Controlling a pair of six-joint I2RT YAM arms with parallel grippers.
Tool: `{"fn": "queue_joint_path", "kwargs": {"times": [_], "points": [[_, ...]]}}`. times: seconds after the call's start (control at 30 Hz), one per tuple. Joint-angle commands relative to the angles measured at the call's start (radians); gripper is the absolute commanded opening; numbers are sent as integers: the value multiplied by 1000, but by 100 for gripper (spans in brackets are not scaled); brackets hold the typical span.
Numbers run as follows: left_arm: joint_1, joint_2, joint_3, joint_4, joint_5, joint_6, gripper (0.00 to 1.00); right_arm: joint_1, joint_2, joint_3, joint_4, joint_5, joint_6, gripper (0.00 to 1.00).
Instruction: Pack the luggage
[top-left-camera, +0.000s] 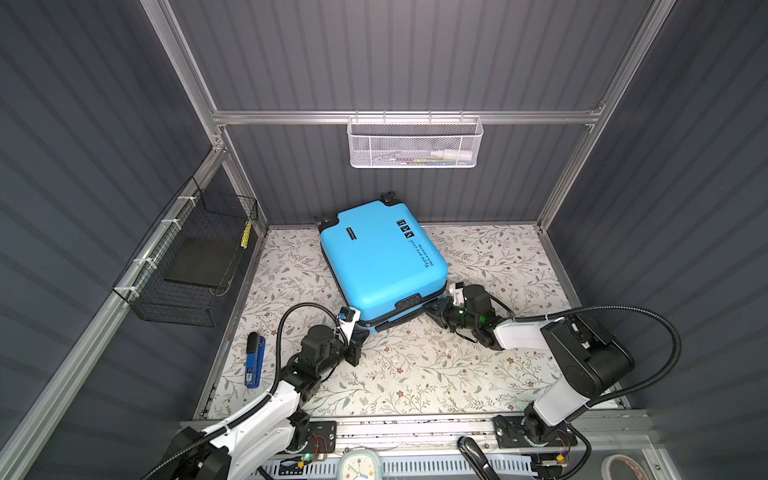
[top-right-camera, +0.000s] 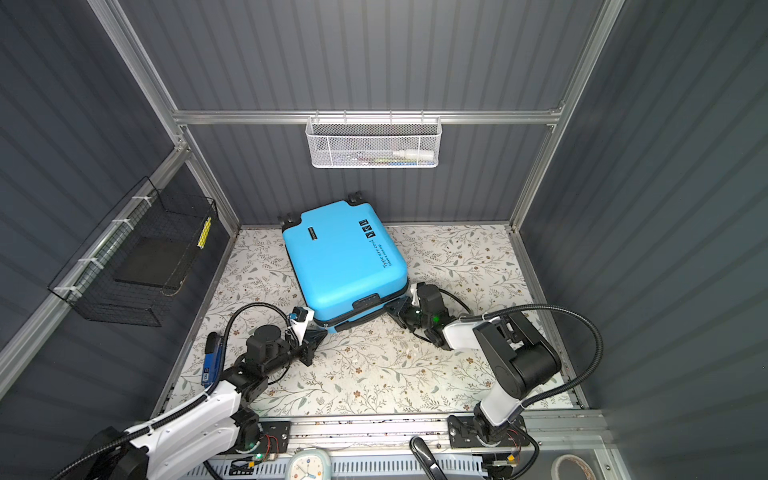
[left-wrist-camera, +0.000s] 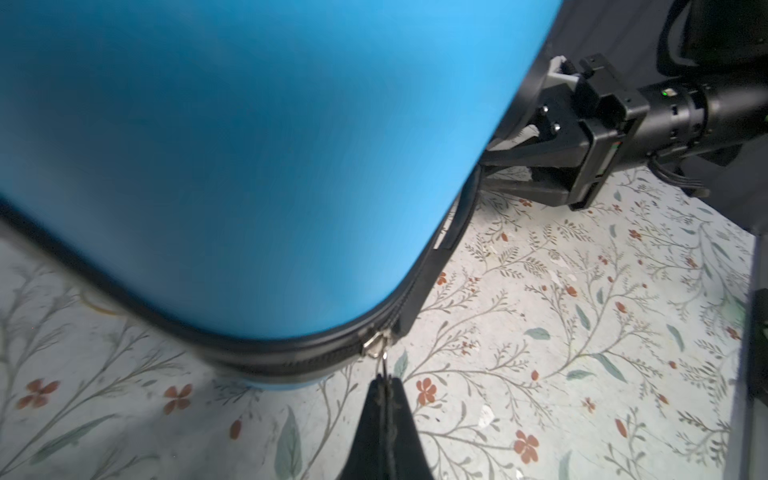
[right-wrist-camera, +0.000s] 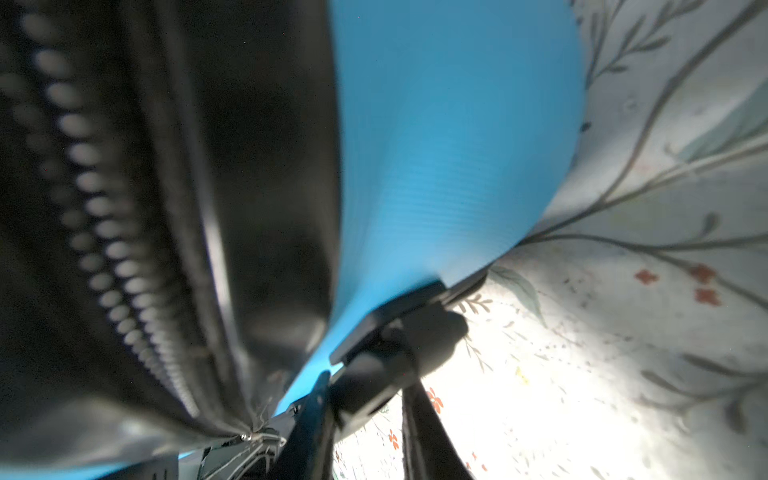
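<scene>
Bright blue hard-shell luggage (top-left-camera: 380, 257) lies flat on the table (top-left-camera: 415, 374) — askew, black wheels (top-left-camera: 388, 197) toward the back wall, black lettering up. Its near edge gapes slightly, zipper (left-wrist-camera: 282, 359) partly undone.

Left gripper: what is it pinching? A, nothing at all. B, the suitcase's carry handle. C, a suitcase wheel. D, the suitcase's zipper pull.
D: in the left wrist view the left gripper is shut on the thin metal zipper pull at a rounded corner of the suitcase.
</scene>
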Motion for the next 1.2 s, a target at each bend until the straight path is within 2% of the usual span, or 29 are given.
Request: {"fn": "queue_joint_path", "kwargs": {"times": [0.0,0.2,0.43,0.57,0.83,1.0,1.17], "points": [[-30,78,63,96,206,29,0,57,6,26,-8,-42,-42,0],[-53,150,77,217,134,18,0,87,2,31,-16,-27,-42,0],[-111,119,55,313,-82,4,0,129,-3,46,-31,-6,-41,0],[-167,104,52,350,-187,47,0,150,1,57,-43,11,-40,0],[-181,225,56,541,-133,222,0,173,22,86,-68,22,-40,0],[-193,377,93,696,-71,235,0,192,35,94,-77,30,-40,0],[-221,463,154,724,-46,256,0,201,46,99,-80,33,-41,0]]}}
